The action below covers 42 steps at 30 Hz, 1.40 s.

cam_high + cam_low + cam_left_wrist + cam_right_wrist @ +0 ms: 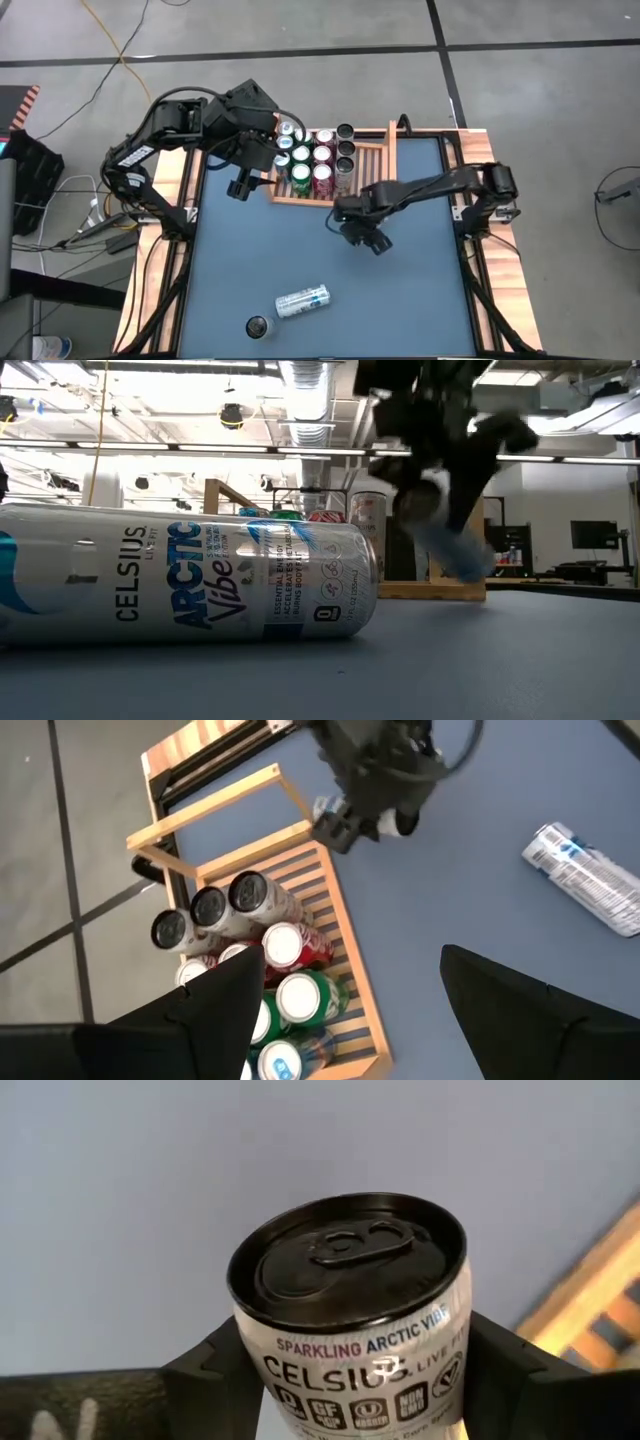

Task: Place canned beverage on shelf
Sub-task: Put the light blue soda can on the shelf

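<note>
Blue table: right gripper pinches Celsius can beside shelf; left gripper spread.

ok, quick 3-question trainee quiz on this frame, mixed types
1. True or false: the right gripper holds a can.
2. How many loose cans are on the blue table? A) none B) two C) four
3. Fill in: the left gripper hovers open beside the ____.

Key: 1 true; 2 B, one lying can and one upright can; 3 shelf.
</note>
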Available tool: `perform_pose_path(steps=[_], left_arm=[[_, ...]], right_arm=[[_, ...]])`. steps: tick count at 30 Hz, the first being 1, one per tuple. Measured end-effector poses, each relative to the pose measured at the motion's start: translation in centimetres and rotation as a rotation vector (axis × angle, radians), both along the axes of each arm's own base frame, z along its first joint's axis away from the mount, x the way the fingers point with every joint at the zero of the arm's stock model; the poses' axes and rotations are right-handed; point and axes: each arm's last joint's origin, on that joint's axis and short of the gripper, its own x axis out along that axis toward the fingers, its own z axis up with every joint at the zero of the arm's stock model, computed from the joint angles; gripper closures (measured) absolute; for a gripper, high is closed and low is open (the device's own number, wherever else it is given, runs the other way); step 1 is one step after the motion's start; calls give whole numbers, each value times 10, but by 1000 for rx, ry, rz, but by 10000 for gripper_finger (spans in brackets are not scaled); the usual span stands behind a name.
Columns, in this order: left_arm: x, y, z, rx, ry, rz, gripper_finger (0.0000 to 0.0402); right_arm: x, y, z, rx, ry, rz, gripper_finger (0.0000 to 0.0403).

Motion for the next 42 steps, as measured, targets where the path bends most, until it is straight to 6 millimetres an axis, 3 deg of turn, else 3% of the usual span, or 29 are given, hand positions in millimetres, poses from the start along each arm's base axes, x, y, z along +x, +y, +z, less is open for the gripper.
perform_pose_path(steps=[6,14,20,28,36,42], left_arm=[[4,-11,3,33,-40,-69,113],[32,-33,-2,134,-91,-226,113],[59,-51,-20,365,-23,-337,113],[90,-55,-45,469,80,-356,113],[101,-55,-43,502,-5,-352,113],[106,-60,-56,466,9,-430,113]], right_arm=[[-9,-29,61,154,-216,-192,163],[-17,-51,106,363,-425,-354,164],[-15,-60,113,439,-484,-400,163],[-10,-57,119,508,-550,-363,156],[-5,-51,124,537,-598,-316,155],[-3,-51,128,605,-625,-296,154]])
